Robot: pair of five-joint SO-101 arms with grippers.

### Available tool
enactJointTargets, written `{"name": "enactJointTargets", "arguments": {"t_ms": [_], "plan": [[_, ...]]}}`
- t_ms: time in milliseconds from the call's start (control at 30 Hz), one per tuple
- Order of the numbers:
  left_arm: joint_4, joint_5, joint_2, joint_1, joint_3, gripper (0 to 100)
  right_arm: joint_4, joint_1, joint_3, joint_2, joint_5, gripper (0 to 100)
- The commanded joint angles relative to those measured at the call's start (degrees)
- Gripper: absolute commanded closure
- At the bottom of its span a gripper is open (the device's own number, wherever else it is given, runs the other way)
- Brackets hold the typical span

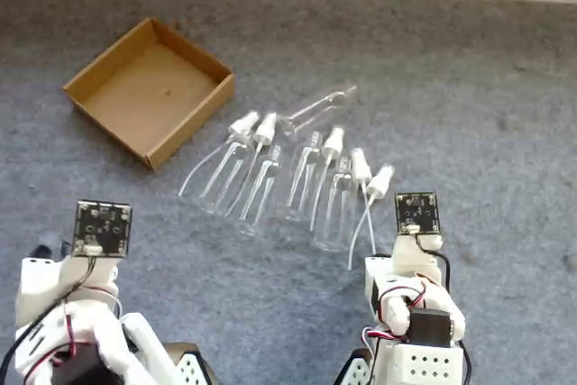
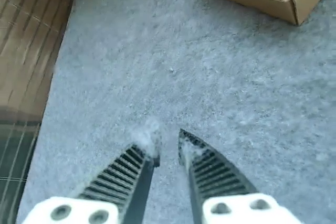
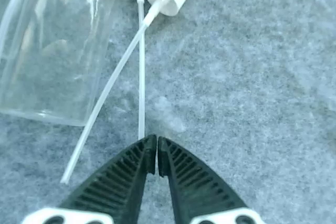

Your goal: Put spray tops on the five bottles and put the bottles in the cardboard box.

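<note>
Grey, carpet-like tabletop (image 1: pixel 487 78). Open cardboard box (image 1: pixel 192 125) flat on it. Clear bottles (image 1: pixel 261 188) and white spray tops (image 1: pixel 333 141) lying loose just right of the box in the high view.

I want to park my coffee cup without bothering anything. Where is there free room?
Bare carpet lies between the cardboard box and the left tool, and on the right beyond the bottles. The middle is crowded: bottles and spray tops lie packed together, tubes reaching nearly to the right tool.

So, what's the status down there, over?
Left jaws open, right jaws shut, both empty. Five bottles and spray tops lie together on the carpet, cardboard box holds none. Nothing in the way.
</note>
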State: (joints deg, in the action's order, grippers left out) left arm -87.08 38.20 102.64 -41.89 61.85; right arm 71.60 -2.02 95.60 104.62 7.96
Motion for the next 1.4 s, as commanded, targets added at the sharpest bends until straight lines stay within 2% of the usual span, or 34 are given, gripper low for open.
{"name": "enactJointTargets", "arguments": {"t_ms": [0,200,400,767,933,1100,1367], "plan": [[-0.3,5.6,-10.4,1.1,-8.8,99,0.1,-0.6,8.2,0.6,-0.4,99.3],[-1.3,6.1,-34.2,4.1,-20.1,99,0.1,-0.6,8.2,0.6,-0.4,99.3],[-5.8,5.5,-56.0,14.6,-29.3,99,0.1,-0.6,8.2,0.6,-0.4,99.3],[-5.5,-9.6,-83.0,33.2,-46.2,99,0.1,-0.6,8.2,0.6,-0.4,99.3],[-1.3,-18.6,-93.1,39.1,-55.3,99,0.1,-0.6,8.2,0.6,-0.4,99.3],[-1.3,-20.5,-104.5,42.9,-66.0,91,0.1,-0.6,8.2,0.6,-0.4,99.3],[-1.6,-20.5,-121.8,45.4,-81.9,77,0.1,-0.6,8.2,0.6,-0.4,99.3]]}}
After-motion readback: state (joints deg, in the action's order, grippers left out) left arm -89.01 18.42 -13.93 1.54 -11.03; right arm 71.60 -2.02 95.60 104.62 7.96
